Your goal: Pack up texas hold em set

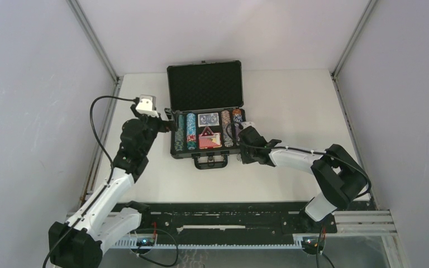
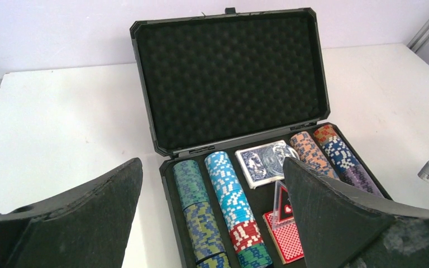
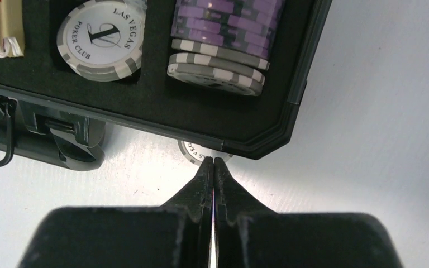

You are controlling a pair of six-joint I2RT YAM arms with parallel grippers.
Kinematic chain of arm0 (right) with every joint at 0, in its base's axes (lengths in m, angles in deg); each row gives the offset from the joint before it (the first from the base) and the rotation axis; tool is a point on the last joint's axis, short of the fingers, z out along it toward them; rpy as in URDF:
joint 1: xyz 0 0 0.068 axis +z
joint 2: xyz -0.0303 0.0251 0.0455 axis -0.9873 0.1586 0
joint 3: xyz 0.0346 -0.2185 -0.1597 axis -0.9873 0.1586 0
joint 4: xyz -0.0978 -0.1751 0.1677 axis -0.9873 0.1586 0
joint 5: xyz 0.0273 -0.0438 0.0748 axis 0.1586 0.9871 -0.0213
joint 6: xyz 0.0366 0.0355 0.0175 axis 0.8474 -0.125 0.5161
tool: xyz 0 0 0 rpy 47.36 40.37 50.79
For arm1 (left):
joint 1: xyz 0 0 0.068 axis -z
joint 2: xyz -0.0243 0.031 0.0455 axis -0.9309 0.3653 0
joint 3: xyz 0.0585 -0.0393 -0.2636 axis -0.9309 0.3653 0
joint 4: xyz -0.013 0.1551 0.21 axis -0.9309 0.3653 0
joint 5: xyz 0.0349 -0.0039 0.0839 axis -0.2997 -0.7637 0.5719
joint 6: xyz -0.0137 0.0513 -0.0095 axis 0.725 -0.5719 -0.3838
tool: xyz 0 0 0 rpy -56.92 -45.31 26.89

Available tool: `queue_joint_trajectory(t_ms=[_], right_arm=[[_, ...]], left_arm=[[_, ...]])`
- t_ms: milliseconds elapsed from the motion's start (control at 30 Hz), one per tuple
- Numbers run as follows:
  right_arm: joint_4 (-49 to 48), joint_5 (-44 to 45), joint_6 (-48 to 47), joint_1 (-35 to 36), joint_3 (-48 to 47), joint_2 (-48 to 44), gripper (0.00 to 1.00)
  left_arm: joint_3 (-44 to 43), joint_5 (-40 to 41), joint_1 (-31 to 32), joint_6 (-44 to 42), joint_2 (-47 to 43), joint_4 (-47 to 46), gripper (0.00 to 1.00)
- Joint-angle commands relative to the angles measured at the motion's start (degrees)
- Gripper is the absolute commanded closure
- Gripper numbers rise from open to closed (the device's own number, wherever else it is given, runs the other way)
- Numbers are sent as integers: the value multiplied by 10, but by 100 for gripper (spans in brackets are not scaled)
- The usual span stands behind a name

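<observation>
The texas hold em set's black briefcase (image 1: 204, 85) lies open mid-table, foam lid upright. Rows of multicoloured chips (image 2: 232, 195), a blue deck (image 2: 265, 161), a red deck (image 2: 286, 240) and a standing triangular button (image 2: 282, 204) sit in its tray. My left gripper (image 2: 212, 162) hovers open over the case's left side, with nothing between its fingers. My right gripper (image 3: 213, 161) is shut at the case's front right corner. Its tips touch a loose grey-white chip (image 3: 192, 152) that lies on the table, just in front of the case's corner.
The case handle (image 1: 210, 162) and a front latch (image 3: 61, 139) face my arm bases. The white table (image 1: 296, 106) is bounded by grey walls and metal posts at the sides and back. My left arm's cable (image 1: 92, 117) loops beside the left edge.
</observation>
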Motion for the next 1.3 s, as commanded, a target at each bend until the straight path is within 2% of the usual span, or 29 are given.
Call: queue_joint_trajectory(t_ms=[0, 200, 467, 767, 1133, 1267], right_arm=[[-25, 16, 5, -2, -24, -7, 100], [-56, -12, 2, -10, -27, 14, 100], [-36, -18, 4, -2, -27, 40, 100], [-9, 6, 35, 77, 18, -15, 100], [8, 46, 89, 182, 64, -77, 100], [5, 37, 82, 166, 72, -128, 100]], left_arm=[[20, 2, 4, 12, -5, -52, 0], [33, 16, 3, 12, -11, -71, 0], [24, 16, 4, 25, -18, -53, 0], [28, -14, 4, 79, -14, -50, 0], [57, -19, 6, 104, -80, -24, 0], [63, -11, 6, 104, -104, -11, 0]])
